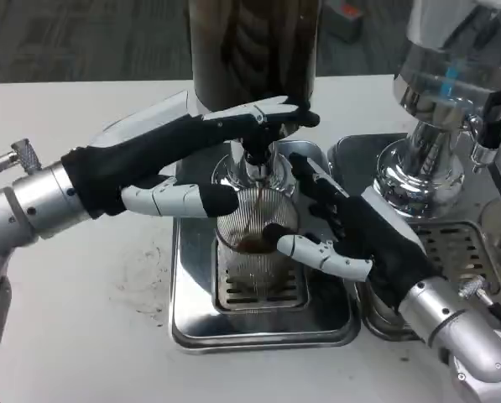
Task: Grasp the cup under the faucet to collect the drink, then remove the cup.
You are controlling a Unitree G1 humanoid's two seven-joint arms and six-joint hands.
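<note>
One ribbed clear cup (257, 225), dark drink at bottom | right robot hand (351, 231) grips cup | left robot hand (201, 159) presses faucet (257, 159)

second dispenser (439, 109): shiny chrome body with a blue-lit band, standing at the right of the table
second drip tray (460, 248): at that dispenser's foot, slotted grate on top
table (82, 336): white, faint scuffs left of the trays
floor (74, 38): grey carpet beyond the table's far edge

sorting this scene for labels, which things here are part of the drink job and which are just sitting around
In the job:
- cup
- faucet
- drip tray
- left hand
- right hand

Just there:
- second dispenser
- its tray
- table
</note>
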